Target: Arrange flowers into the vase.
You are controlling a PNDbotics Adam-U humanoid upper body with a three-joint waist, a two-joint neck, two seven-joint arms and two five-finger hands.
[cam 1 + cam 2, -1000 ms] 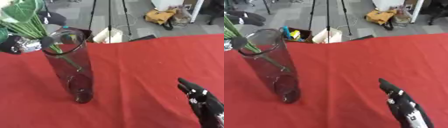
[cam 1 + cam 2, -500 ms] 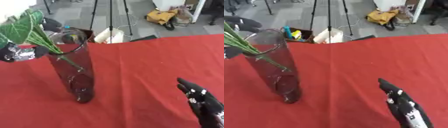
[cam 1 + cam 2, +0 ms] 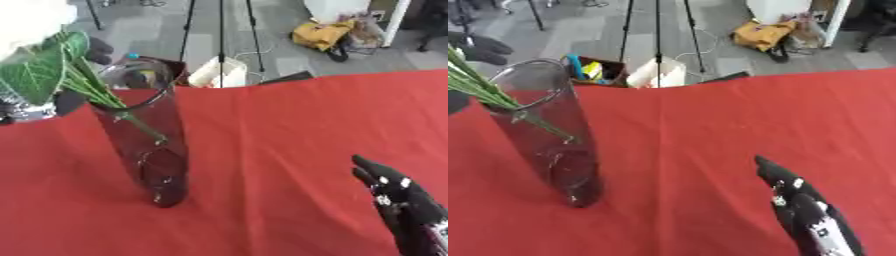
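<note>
A tall clear glass vase [image 3: 149, 150] stands upright on the red table [image 3: 289, 130], left of centre. A bunch of flowers with green stems [image 3: 96, 92], a broad green leaf [image 3: 35, 72] and a white bloom [image 3: 26, 17] leans out to the left, its stem ends inside the vase about halfway down. My left hand [image 3: 31, 111] is at the left edge beside the vase's rim, shut on the stems below the leaf; it is partly hidden. My right hand [image 3: 398, 200] rests open at the lower right, fingers straight, well away from the vase.
The table's far edge [image 3: 332, 74] runs across the top. Beyond it on the floor are tripod legs [image 3: 220, 30], a white bag [image 3: 219, 72], a yellow bag [image 3: 328, 32] and a small box of tools [image 3: 592, 72].
My left hand has drifted slightly at the same height, and the stems sit in the vase much as before. The right hand has not moved.
</note>
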